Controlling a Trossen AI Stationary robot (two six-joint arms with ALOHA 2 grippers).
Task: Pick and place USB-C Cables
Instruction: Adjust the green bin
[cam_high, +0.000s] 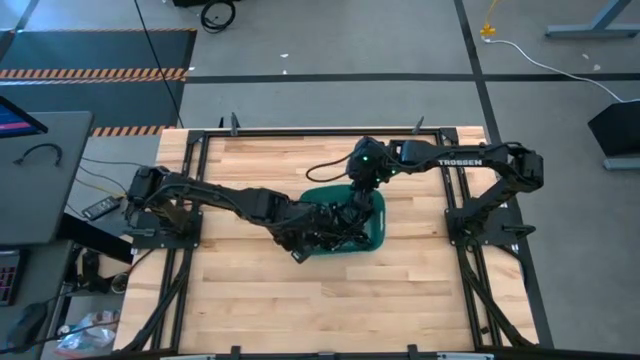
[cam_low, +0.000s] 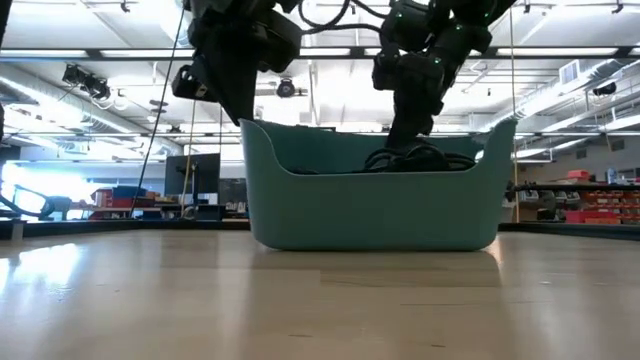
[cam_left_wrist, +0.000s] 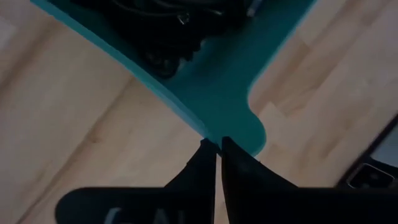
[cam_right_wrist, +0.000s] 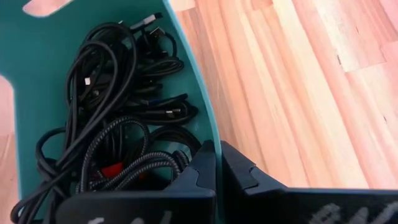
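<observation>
Right wrist view: the USB-C cables (cam_right_wrist: 118, 118) are seen heaped in the teal tub (cam_right_wrist: 205, 124), one with a red band; the right gripper (cam_right_wrist: 217, 163) is closed on the tub's wall. Only the left wrist view shows the left gripper (cam_left_wrist: 217, 149) pinched shut on a tub corner (cam_left_wrist: 239, 118). Low view: cable loops barely top the rim.

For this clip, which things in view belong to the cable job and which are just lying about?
Job:
- USB-C cables, piled in the tub
- teal tub holding them
- left gripper, shut at the tub's rim
- right gripper, shut at its rim

Lying about:
- white floor cable
</observation>
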